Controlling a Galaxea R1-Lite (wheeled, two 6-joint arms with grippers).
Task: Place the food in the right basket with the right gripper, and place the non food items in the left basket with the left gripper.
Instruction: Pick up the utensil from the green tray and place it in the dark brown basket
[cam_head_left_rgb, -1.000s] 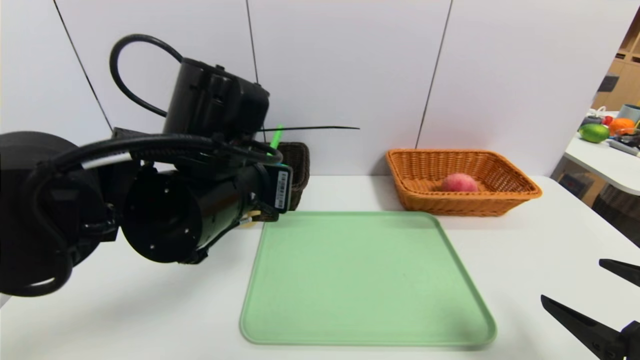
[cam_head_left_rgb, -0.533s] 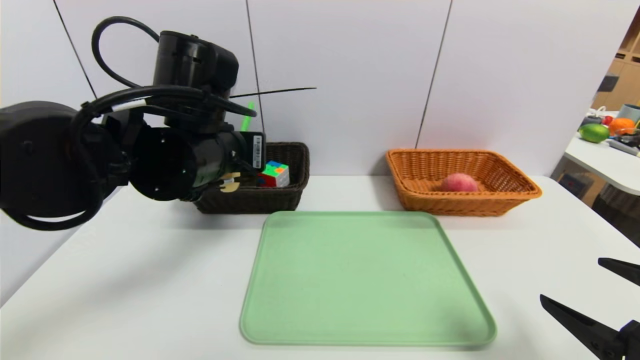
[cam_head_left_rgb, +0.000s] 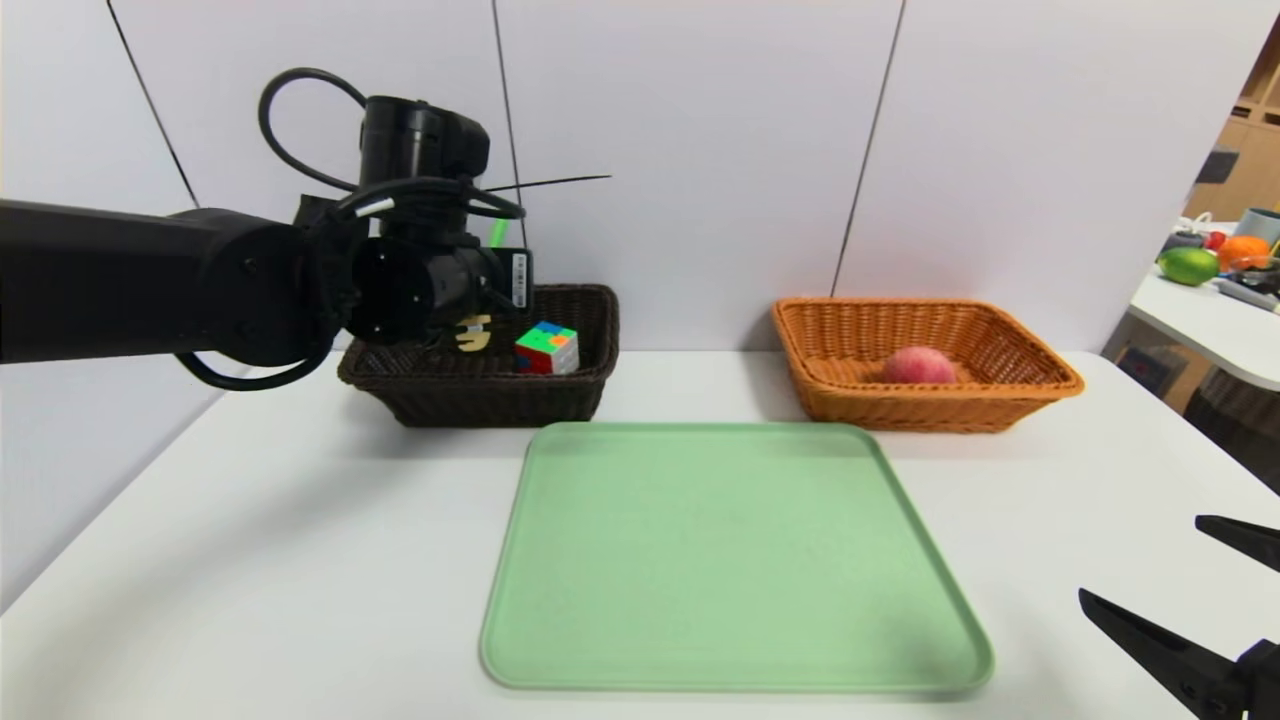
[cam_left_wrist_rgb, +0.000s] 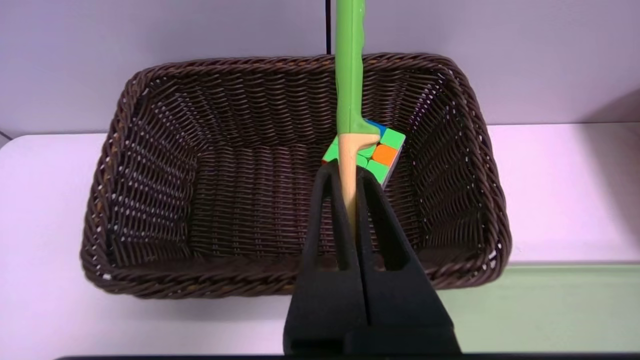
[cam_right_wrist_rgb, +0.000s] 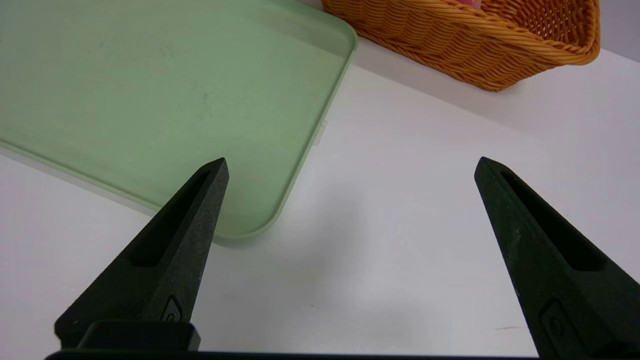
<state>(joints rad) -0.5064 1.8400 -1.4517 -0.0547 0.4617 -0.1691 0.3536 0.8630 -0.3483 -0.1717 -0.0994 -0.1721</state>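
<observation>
My left gripper (cam_left_wrist_rgb: 347, 170) is shut on the beige end of a long thin utensil (cam_left_wrist_rgb: 349, 75) whose far part is green. It hangs over the dark brown left basket (cam_left_wrist_rgb: 150, 150), near the basket's front rim, and the utensil points toward the wall. In the head view the left arm (cam_head_left_rgb: 420, 290) covers the basket's (cam_head_left_rgb: 480, 400) left half, and the utensil's green tip (cam_head_left_rgb: 495, 232) rises above it. A coloured puzzle cube (cam_head_left_rgb: 547, 348) lies inside this basket. A pink round fruit (cam_head_left_rgb: 918, 365) sits in the orange right basket (cam_head_left_rgb: 1000, 400). My right gripper (cam_head_left_rgb: 1145, 560) stands open and empty.
A pale green tray (cam_head_left_rgb: 720, 560) lies bare in the middle of the white table, its corner close to my right gripper (cam_right_wrist_rgb: 351, 162). The wall stands right behind both baskets. A side table with fruit (cam_head_left_rgb: 1190, 265) is at the far right.
My left arm has pulled away from the camera and reached out over the brown basket with the utensil, uncovering the basket and the cube. The right arm has not moved.
</observation>
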